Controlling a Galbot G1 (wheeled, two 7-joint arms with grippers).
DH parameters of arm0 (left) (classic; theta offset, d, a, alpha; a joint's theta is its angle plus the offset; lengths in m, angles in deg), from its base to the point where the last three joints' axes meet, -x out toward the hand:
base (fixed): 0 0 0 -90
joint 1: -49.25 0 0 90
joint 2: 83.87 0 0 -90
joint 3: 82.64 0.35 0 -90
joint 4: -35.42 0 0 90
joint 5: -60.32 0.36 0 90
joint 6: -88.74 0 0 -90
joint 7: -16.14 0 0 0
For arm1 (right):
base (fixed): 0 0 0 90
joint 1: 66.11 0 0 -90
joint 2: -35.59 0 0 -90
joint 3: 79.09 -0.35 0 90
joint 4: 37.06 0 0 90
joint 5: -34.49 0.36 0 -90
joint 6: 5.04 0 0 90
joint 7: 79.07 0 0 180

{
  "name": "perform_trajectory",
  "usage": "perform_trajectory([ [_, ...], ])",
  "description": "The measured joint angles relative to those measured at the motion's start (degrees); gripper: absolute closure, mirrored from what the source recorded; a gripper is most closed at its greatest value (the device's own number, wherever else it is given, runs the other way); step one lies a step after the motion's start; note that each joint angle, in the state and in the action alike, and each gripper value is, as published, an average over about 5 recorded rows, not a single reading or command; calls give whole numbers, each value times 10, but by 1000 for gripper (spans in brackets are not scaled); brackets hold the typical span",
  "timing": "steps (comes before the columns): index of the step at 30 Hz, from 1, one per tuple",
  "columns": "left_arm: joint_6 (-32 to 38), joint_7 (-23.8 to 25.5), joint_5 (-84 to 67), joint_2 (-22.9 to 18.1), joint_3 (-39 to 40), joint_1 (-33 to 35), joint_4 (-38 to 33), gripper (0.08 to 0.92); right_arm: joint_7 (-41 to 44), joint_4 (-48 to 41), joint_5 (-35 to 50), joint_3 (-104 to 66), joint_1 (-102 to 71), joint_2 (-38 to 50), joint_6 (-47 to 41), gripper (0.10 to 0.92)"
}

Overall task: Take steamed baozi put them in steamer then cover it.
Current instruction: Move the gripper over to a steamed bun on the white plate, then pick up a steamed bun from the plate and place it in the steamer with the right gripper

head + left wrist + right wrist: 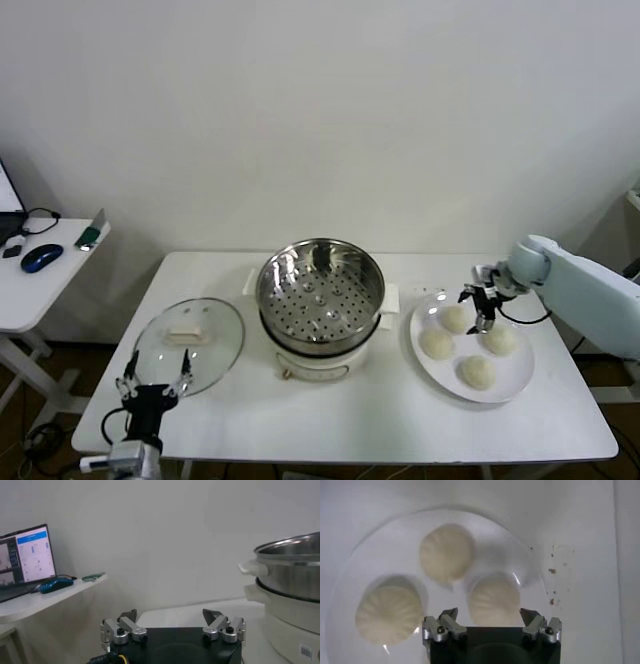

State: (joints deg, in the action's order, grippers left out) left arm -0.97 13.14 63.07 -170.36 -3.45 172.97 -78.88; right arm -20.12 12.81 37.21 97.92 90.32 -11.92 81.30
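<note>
The steel steamer (320, 290) stands uncovered on its white base at mid-table, its perforated tray bare. Its glass cover (190, 340) lies flat to the left. Several cream-white baozi rest on a white plate (515, 378) to the right. My right gripper (480, 306) hovers open over the plate's back edge. In the right wrist view the right gripper (488, 613) straddles one baozi (494, 597) from above without touching it, with two more baozi (446, 552) (390, 614) beyond. My left gripper (153, 378) waits open at the front left, just in front of the cover; in its own view the left gripper (170, 613) holds nothing.
A white side table (30, 290) stands at the far left with a blue mouse (41, 257) on it, and a laptop (25, 555) shows in the left wrist view. The steamer wall (290, 565) stands well to the right of the left gripper. White wall behind.
</note>
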Motion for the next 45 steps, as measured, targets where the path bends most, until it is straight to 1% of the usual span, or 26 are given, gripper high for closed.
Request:
perform_trajectory([
  [7,-5,-1,-1,-1,0,-5,2,177,6,-37,-17,13,2,-31,8,203],
  [18,-8,-3,-3,-1,-2,-5,4,177,13,-70,-38,19,2,-57,17,211],
  [28,-9,-5,-3,-1,-3,-1,3,177,16,-89,-47,16,3,-69,23,326],
  [32,-9,-7,-3,-1,-3,1,2,177,18,-90,-42,16,5,-69,26,345],
  [38,-8,-10,-3,-1,-3,5,2,177,26,-86,-21,29,24,-66,42,347],
  [45,-6,-10,-4,1,-3,10,0,177,43,-62,25,92,100,-75,81,347],
])
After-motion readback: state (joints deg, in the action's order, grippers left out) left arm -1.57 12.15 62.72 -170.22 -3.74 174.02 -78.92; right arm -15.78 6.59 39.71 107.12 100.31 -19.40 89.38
